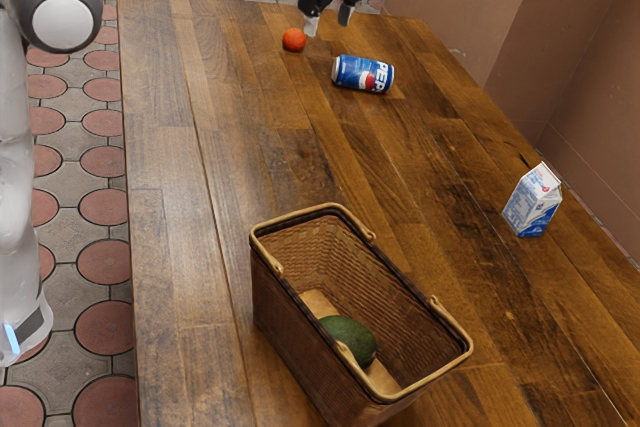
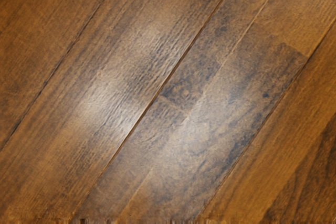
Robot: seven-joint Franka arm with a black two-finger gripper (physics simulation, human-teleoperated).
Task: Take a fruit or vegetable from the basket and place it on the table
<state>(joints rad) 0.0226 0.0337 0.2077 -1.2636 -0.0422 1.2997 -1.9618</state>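
Near the open hand [image 1: 328, 20], a round orange fruit [image 1: 293, 40] and a sideways Pepsi can [image 1: 363, 74] lie on the surface [image 1: 225, 147]; well apart from it stand a carton [image 1: 533, 202] and, farthest, a basket [image 1: 287, 318] holding an avocado [image 1: 352, 338].

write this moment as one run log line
jaws: open, nothing between them | orange: on table | avocado: in basket | pepsi can: on its side

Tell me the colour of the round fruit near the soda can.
The fruit is orange-red, best seen in the exterior view.
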